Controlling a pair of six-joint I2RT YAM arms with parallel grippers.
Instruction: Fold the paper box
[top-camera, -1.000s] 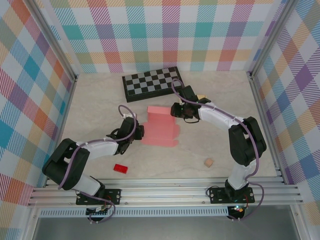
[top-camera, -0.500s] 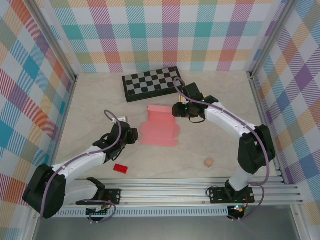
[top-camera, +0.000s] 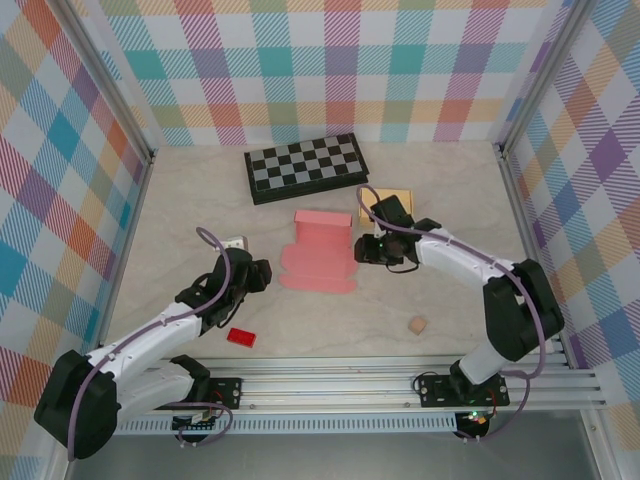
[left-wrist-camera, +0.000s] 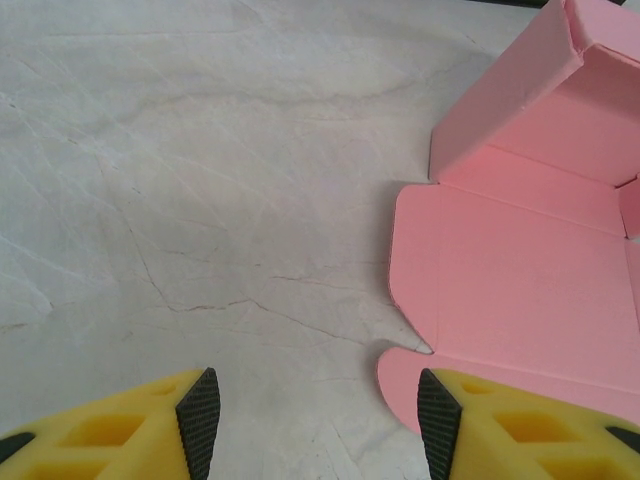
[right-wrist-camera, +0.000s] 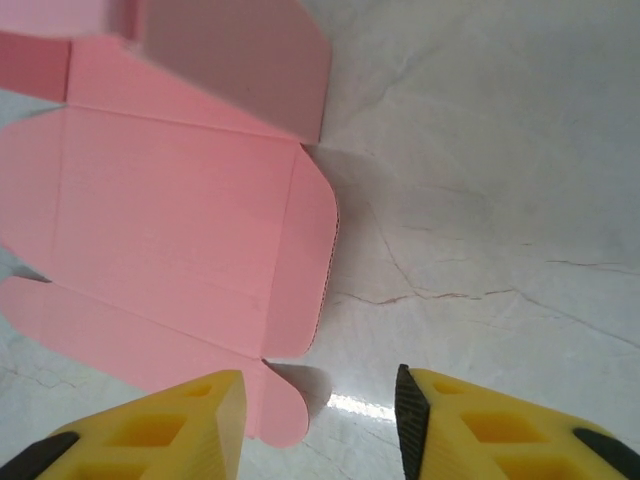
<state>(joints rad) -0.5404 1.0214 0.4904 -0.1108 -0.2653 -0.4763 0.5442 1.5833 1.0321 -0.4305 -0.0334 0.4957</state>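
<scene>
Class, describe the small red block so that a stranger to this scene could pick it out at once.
Find the pink paper box in the middle of the table. Toward the near edge, on the left, lies the red block. It is deep red and oblong, unlike the tan cube on the right.

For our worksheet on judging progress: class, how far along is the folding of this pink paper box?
Done: only the far panel of the pink paper box stands raised. In hand: nothing; the left gripper and right gripper are open beside its left and right edges, gripping no flap. Left: nearly everything, since the main sheet and side flaps lie flat on the table.
</scene>
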